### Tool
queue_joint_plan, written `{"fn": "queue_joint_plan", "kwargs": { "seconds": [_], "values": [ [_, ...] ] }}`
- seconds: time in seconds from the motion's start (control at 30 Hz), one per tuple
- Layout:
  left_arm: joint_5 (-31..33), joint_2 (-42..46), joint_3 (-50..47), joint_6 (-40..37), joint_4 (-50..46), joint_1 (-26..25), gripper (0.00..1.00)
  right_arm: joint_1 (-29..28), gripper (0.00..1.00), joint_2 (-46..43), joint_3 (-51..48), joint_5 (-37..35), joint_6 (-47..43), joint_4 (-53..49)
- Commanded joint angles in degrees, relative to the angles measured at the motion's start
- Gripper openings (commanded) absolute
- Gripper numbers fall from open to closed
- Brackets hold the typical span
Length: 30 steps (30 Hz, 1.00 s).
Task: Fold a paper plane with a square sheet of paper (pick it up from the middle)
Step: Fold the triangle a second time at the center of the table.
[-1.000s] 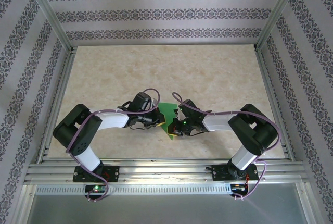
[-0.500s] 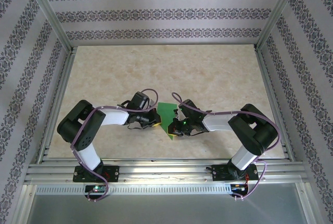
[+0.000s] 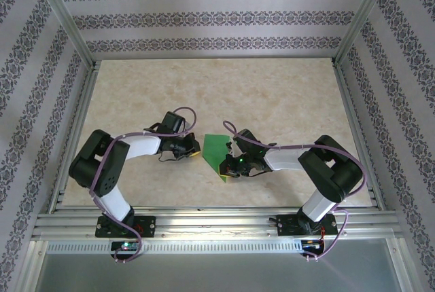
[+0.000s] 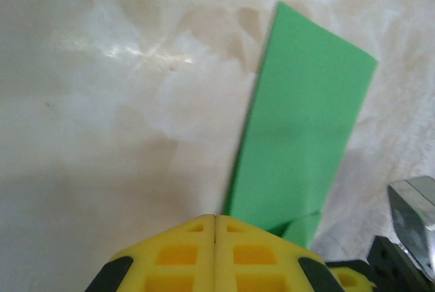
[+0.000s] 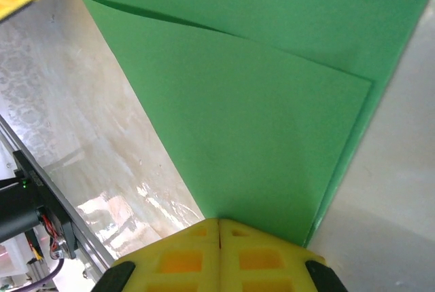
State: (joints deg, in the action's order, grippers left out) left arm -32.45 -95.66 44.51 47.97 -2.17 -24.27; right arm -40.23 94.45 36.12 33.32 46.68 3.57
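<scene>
Part-folded green paper [image 3: 216,151] lies flat on the desk [image 3: 272,95], a little to 6 o'clock of its centre, with both hands shut.

The opening folds look done. From above the paper is a wedge narrowing toward 5 o'clock, and the right wrist view shows a flap with a slanted edge lying over a lower layer [image 5: 258,136]. It is no narrow dart yet, so I judge that the centre crease, wings and pick-up remain. The left hand [image 3: 193,151], at the paper's 9 o'clock, holds nothing and is closed just beside its edge. The right hand [image 3: 232,165], at 4 o'clock, has its closed tips [image 5: 219,238] meeting the paper; pinching or pressing, I cannot tell.
</scene>
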Motion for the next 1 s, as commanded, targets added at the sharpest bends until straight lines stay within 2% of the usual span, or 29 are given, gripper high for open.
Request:
{"fn": "queue_joint_plan", "kwargs": {
  "seconds": [0.0,0.17,0.4,0.5,0.63,0.97],
  "values": [
    [0.8,5.7,1.3,-1.3,-2.7,-0.4,0.04,0.5,0.0,2.8,-1.8,-5.2,-2.2,-11.7],
    [-2.5,6.5,-0.5,3.9,3.2,-4.6,0.03,1.1,0.0,2.7,-1.1,-5.1,-2.9,-12.5],
    [-2.4,1.4,-2.0,10.8,13.7,-12.0,0.02,1.2,0.0,2.6,-0.8,-5.4,-3.0,-13.1],
    [-1.1,-0.7,-1.7,11.3,13.8,-13.5,0.02,1.2,0.0,2.6,-1.0,-5.5,-2.9,-13.1],
    [2.8,-1.3,-4.0,10.8,12.3,-13.3,0.01,1.2,0.0,2.6,-1.0,-5.5,-3.0,-13.1],
    [3.4,-2.9,-7.2,7.3,11.8,-8.1,0.02,1.3,0.0,2.5,-1.8,-5.5,-3.0,-12.9]
  ]
}}
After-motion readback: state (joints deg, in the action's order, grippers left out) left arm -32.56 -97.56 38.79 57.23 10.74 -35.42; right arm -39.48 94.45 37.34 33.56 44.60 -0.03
